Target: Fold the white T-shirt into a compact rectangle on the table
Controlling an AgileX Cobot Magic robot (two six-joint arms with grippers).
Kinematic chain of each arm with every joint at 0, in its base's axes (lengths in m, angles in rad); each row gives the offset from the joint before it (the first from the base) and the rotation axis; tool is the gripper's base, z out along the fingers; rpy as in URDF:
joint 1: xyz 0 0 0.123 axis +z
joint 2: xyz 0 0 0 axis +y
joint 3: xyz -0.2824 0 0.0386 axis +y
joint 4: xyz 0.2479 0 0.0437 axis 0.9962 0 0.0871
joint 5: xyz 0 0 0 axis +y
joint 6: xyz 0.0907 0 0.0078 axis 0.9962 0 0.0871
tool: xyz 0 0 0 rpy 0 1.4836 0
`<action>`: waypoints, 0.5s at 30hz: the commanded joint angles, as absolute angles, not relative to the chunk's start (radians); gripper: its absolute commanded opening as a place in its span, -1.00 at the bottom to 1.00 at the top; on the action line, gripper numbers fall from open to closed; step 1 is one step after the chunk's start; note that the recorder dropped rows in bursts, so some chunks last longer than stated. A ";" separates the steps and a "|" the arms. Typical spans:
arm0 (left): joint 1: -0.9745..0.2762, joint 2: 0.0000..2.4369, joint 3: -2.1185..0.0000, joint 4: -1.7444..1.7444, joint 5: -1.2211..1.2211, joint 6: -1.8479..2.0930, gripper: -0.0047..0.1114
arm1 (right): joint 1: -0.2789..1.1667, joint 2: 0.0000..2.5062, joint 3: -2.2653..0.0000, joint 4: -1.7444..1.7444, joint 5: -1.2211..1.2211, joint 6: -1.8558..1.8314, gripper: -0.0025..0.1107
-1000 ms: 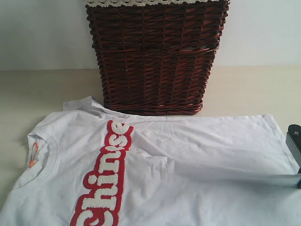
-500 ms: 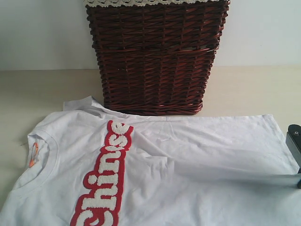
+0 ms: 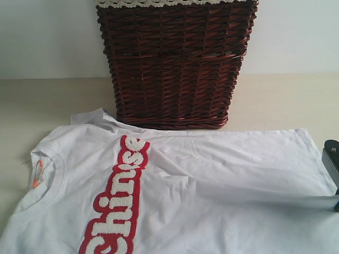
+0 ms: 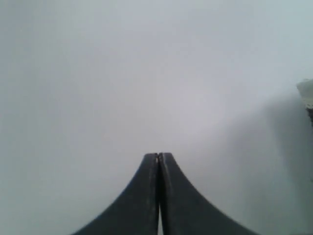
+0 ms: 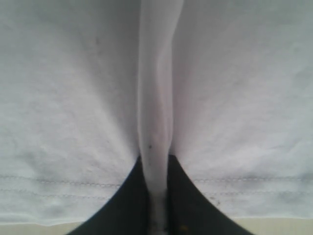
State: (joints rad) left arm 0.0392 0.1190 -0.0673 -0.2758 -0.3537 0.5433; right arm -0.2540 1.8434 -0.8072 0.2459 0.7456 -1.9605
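The white T-shirt [image 3: 212, 180] lies spread face up on the table [image 3: 47, 100], collar and orange tag [image 3: 38, 174] to the left, and red-edged lettering [image 3: 119, 206] runs down the chest. My right gripper [image 5: 155, 161] is shut on a pinched ridge of the shirt [image 5: 155, 98] at its stitched hem, and a taut crease runs from there across the cloth. Its black housing [image 3: 331, 159] shows at the exterior view's right edge. My left gripper [image 4: 158, 155] is shut and holds nothing, facing a blank pale surface. It is out of the exterior view.
A dark wicker basket [image 3: 175, 69] with a lace-trimmed liner [image 3: 159, 2] stands just behind the shirt, touching its far edge. A pale wall rises behind the table. Bare tabletop shows to the left and right of the basket.
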 commanded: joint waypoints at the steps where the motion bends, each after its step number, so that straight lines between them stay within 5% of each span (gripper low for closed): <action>1: 0.042 0.290 -0.260 -0.428 -0.397 0.712 -0.92 | -0.259 1.889 -0.786 0.132 0.704 -1.957 -0.96; 15: 0.064 0.788 -0.549 -0.378 0.394 0.787 -0.92 | -0.259 1.889 -0.786 0.132 0.704 -1.957 -0.96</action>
State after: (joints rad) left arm 0.0592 0.7532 -0.5334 -0.3974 0.2458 0.7843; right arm -0.2540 1.8434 -0.8072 0.2459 0.7456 -1.9605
